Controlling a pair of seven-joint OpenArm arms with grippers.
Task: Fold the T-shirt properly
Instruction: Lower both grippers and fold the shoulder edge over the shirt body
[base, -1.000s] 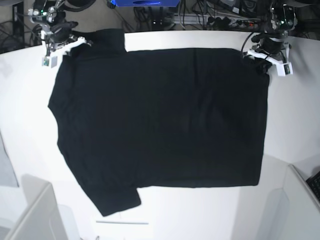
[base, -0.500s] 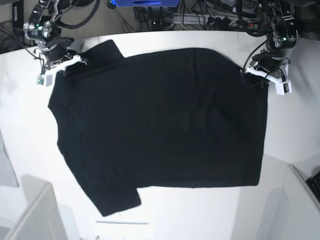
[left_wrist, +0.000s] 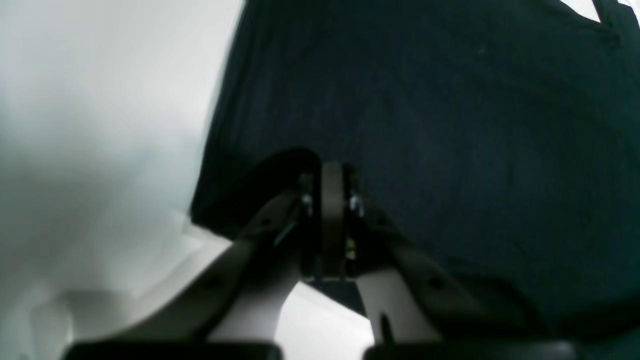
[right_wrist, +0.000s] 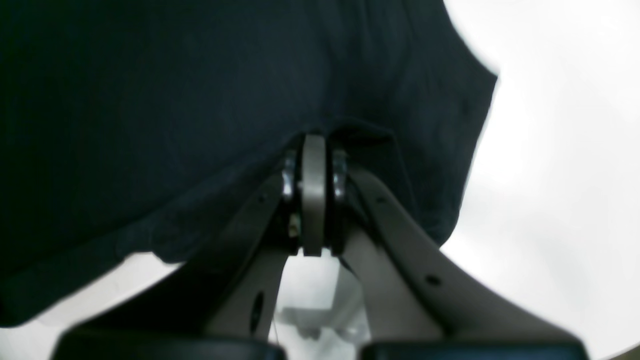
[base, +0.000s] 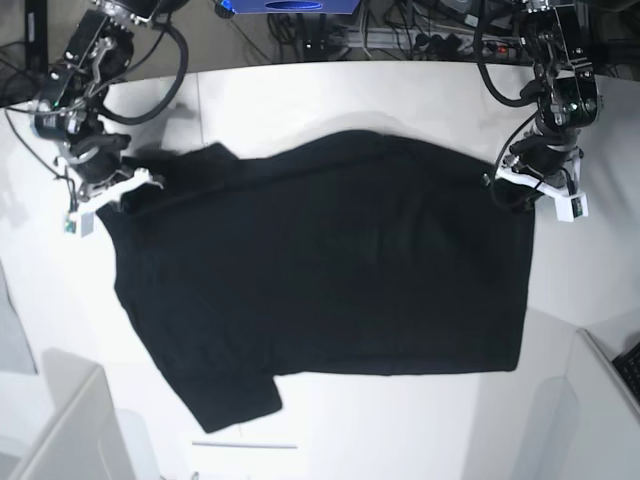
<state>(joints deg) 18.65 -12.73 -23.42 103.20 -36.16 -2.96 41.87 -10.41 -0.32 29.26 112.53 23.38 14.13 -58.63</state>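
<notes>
Black T-shirt (base: 330, 270) spread over the middle of the white table (base: 590, 270), near hem and near sleeve flat, far edge lifted and carried toward the near side, with a soft ridge of cloth across the far part. Compared with 1 second ago, far edge farther from the far rim of the table: both far corners, already raised then, carried toward the near side, a wide strip of bare table now showing behind the shirt. Right gripper (base: 105, 188), on the left of the base view, clenched on the far-left corner beside the sleeve; in the right wrist view, jaws pressed together with dark fabric pinched at the tips (right_wrist: 312, 145). Left gripper (base: 520, 180), on the right of the base view, likewise closed on the far-right corner; in the left wrist view, a fold of cloth gripped at the tips (left_wrist: 330, 172). Probably the first lengthwise fold under way, far half to be laid over the near half. Both corners at about the same level, good for a straight crease. Printed graphic not visible from these views.
</notes>
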